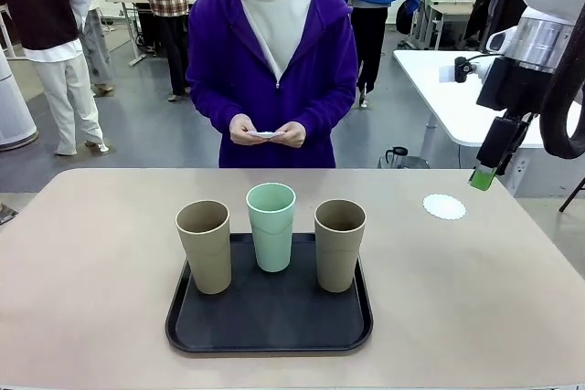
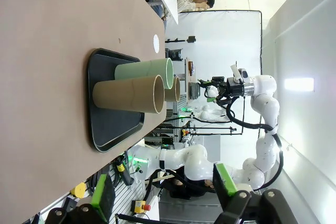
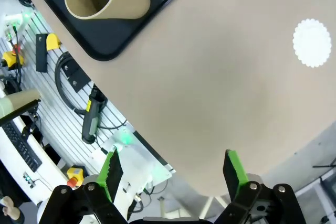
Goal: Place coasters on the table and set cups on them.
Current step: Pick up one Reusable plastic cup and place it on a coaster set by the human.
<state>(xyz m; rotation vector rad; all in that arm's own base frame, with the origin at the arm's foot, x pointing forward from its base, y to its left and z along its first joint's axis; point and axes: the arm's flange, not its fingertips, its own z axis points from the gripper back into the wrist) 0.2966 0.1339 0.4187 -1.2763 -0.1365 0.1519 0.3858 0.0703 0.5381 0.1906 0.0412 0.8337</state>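
Right tool (image 1: 483,175) hangs above the far right of the bench (image 1: 91,271), jaws spread and empty. The left tool (image 2: 163,188) is also spread wide with nothing in it, off the bench's left end.

One coaster (image 1: 444,206) lies flat on the bench, near the right tool and well apart from the tray (image 1: 270,321). All three cups stand upright on that black tray, the mint cup (image 1: 271,226) at the middle back, with one tan cup (image 1: 205,246) to its left and the right tan cup (image 1: 339,244) on the other side. None is on a coaster yet.

Across the bench, the person's hands (image 1: 267,133) hold something small and white, probably more coasters, though it is too small to tell.

The coaster-laying step looks under way. Next, the right tan cup, nearest the doily, needs a grip round its wall, a lift clear of the tray rim, and a centred set-down that doesn't shift the thin paper.
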